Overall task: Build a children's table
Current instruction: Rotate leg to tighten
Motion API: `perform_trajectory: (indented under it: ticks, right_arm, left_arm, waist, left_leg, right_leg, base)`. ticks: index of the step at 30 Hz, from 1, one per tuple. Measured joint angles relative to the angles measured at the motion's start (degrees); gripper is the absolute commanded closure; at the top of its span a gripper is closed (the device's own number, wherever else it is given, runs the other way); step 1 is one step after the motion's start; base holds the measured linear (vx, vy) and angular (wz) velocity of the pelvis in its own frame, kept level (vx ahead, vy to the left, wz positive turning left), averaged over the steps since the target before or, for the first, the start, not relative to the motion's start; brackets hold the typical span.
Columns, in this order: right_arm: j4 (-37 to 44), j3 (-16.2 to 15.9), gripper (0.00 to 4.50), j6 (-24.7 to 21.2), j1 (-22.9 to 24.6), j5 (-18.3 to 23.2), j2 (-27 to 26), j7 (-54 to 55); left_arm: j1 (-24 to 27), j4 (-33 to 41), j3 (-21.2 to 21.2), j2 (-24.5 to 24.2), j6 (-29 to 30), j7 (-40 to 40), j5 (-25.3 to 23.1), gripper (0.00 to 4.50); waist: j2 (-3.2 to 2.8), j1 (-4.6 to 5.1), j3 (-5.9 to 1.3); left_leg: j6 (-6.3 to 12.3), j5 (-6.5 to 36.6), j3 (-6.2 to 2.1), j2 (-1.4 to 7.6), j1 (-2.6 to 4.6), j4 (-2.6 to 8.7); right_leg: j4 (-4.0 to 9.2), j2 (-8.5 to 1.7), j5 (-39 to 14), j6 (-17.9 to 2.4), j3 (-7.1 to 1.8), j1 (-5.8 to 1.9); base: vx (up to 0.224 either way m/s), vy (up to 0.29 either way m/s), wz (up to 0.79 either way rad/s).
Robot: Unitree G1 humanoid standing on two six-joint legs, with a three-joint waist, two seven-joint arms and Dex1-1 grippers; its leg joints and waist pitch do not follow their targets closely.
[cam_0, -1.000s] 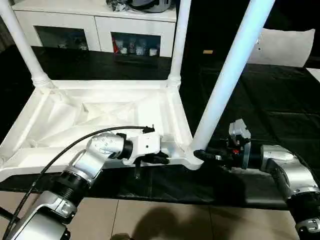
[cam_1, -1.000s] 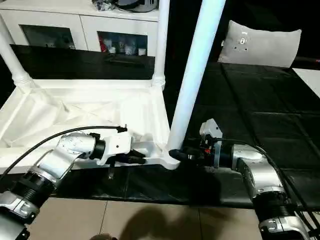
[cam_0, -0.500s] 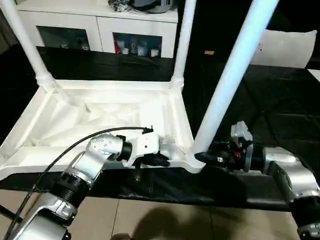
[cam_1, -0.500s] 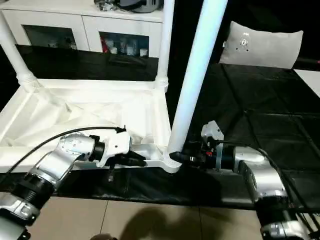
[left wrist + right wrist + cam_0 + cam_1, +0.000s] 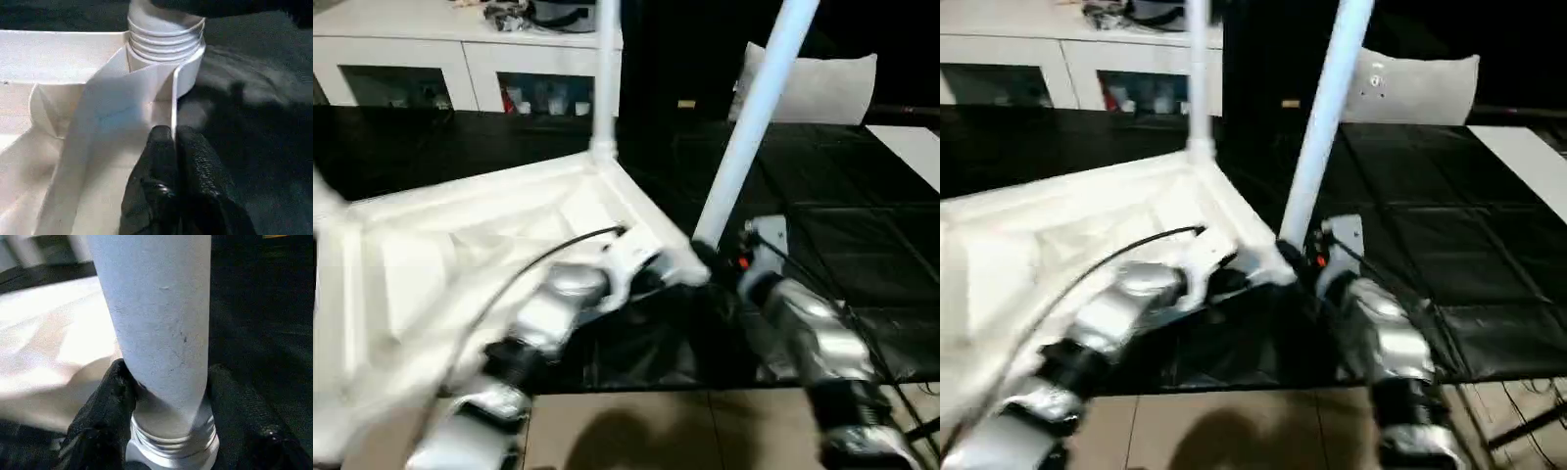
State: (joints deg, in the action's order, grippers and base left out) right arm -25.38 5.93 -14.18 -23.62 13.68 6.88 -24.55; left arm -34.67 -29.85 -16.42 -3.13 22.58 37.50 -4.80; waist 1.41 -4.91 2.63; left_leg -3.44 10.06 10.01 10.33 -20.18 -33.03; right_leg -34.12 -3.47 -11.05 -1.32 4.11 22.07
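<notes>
The white children's table top [image 5: 460,245] lies upside down on a black mat, ribbed underside up. Upright legs stand in its corner sockets: a far one [image 5: 604,78] and a near-right one [image 5: 754,117]. My left gripper [image 5: 173,131] is shut on the thin rim wall just beside the near-right corner socket [image 5: 166,29]. My right gripper [image 5: 168,377] is closed around the base of the near-right leg [image 5: 156,323], with one black finger [image 5: 107,411] pressed on each side just above the threaded collar. In the head views both grippers meet at that corner [image 5: 690,269].
A white cabinet with glass doors [image 5: 460,69] stands behind the mat. A pale grey cushion [image 5: 822,88] lies at the back right. The black mat [image 5: 862,225] stretches to the right, and tiled floor [image 5: 656,431] lies in front.
My arms have turned the table top, so it now sits skewed on the mat. Both grippers stay at the same near-right corner, on the rim and on the leg.
</notes>
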Motion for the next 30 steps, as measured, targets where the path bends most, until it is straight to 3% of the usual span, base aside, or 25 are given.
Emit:
perform_trajectory:
  ticks: [10, 21, 22, 30]
  right_arm:
    - [0.51, 0.35, 1.12, 1.37, 0.85, 0.43, 1.37, -2.81]
    - [3.66, -2.71, 0.19, 1.19, 4.41, 1.91, 12.28, -20.44]
    - [4.17, -3.12, 0.03, 0.98, 4.8, 1.91, 12.6, -21.44]
    - [4.58, -4.38, 0.0, 0.49, 6.01, 2.07, 14.3, -24.71]
  left_arm:
    - [-0.01, 1.7, -2.64, -1.93, -1.52, 1.28, -1.34, 4.5]
    - [0.2, 3.16, -5.38, -7.4, -5.95, 5.42, -2.98, 4.5]
    - [0.19, 3.03, -5.28, -7.49, -5.95, 5.4, -3.11, 4.07]
    - [-0.91, 0.78, -4.84, -7.49, -4.84, 6.66, -2.43, 3.55]
  waist:
    - [-0.12, -0.74, 0.02]
    - [-0.22, -1.5, 0.07]
    - [-0.22, -1.51, 0.07]
    - [-0.23, -1.51, 0.07]
  left_leg:
    - [0.14, 0.14, 0.01, -0.03, -0.02, 0.53]
    - [0.14, 0.14, 0.01, -0.03, -0.01, 0.54]
    - [0.14, 0.14, 0.01, -0.03, 0.0, 0.53]
    - [0.14, 0.14, 0.02, -0.04, 0.01, 0.49]
  right_leg:
    - [0.07, 0.07, 0.5, -0.14, -0.01, 0.14]
    - [0.07, 0.07, 0.47, -0.09, -0.01, 0.12]
    - [0.08, 0.06, 0.47, -0.09, -0.01, 0.11]
    - [0.07, 0.05, 0.43, -0.01, -0.03, 0.11]
  base:
    - [0.0, 0.0, 0.0]
    - [0.0, 0.0, 0.0]
    - [0.0, 0.0, 0.0]
    - [0.0, 0.0, 0.0]
